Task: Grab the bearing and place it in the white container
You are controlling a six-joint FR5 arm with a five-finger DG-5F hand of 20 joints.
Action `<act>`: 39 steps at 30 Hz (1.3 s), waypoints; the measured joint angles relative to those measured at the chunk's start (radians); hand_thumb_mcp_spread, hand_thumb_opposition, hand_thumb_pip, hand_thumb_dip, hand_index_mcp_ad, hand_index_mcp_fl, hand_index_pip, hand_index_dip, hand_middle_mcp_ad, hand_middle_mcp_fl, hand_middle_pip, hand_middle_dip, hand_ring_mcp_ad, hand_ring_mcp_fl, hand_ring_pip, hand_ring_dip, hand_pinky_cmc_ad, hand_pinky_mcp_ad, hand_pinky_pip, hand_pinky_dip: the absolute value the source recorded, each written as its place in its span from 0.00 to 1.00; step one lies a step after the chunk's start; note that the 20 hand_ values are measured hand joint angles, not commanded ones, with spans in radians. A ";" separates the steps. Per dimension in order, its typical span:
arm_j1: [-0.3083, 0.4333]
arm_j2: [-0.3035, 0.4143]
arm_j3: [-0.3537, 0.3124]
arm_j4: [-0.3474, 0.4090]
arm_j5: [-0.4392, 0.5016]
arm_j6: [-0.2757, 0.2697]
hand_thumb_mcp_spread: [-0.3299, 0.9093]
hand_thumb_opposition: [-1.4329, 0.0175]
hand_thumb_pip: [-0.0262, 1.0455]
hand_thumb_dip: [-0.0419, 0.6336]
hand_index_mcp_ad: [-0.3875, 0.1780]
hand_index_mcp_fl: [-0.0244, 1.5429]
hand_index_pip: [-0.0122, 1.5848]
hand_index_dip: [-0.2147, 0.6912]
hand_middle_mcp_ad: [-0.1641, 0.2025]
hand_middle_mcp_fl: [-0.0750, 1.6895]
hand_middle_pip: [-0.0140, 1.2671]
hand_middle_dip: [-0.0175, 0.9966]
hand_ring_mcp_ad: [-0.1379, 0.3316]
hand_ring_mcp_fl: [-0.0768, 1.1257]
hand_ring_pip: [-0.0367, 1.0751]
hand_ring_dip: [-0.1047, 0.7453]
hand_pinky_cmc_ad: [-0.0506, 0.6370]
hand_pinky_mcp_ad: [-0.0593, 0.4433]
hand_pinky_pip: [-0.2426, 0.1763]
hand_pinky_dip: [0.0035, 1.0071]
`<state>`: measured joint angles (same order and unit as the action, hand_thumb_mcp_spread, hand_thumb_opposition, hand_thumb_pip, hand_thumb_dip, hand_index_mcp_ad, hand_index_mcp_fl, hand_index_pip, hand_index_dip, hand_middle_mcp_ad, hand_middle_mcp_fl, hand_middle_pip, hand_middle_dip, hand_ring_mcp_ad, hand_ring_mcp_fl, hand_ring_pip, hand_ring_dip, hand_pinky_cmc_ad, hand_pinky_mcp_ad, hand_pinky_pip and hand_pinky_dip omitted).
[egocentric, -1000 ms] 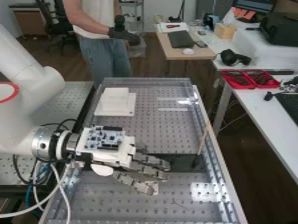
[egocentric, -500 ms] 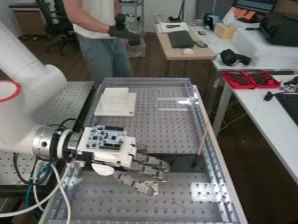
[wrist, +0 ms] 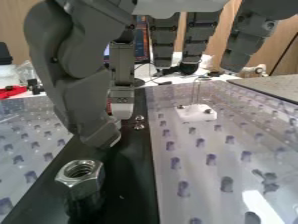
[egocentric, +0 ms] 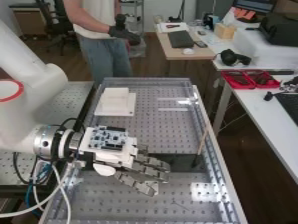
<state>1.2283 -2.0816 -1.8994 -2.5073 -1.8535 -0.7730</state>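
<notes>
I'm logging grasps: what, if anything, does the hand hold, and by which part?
Nothing is held: the hand is open, and the metal nut stands apart from it.

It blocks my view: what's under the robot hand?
A dark strip with a metal nut over it; anything else the robot hand covers can't be seen.

1 white arm (egocentric: 40, 112) enters from the high view's left, bent at a rounded joint (egocentric: 48, 80), its metal-ringed wrist (egocentric: 50, 142) carrying 1 hand (egocentric: 118, 156) palm down. The dark grey fingers (egocentric: 151, 172) stretch out loosely towards that view's right. In the wrist view, the hand (wrist: 73, 65) has its fingers relaxed, with gaps between them.
</notes>
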 joint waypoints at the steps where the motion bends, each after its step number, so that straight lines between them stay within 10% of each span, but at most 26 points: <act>1: 0.000 0.000 -0.001 0.002 0.000 0.001 0.65 0.38 0.57 0.58 0.45 0.09 0.82 0.48 0.67 0.05 0.12 0.20 0.54 0.06 0.12 0.21 0.59 0.68 0.40 0.17; 39: 0.003 -0.008 0.000 0.011 0.001 0.006 0.65 0.38 0.57 0.58 0.45 0.15 0.84 0.47 0.67 0.06 0.12 0.20 0.54 0.06 0.12 0.22 0.59 0.67 0.40 0.17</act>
<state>1.2317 -2.0895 -1.8998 -2.4961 -1.8528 -0.7671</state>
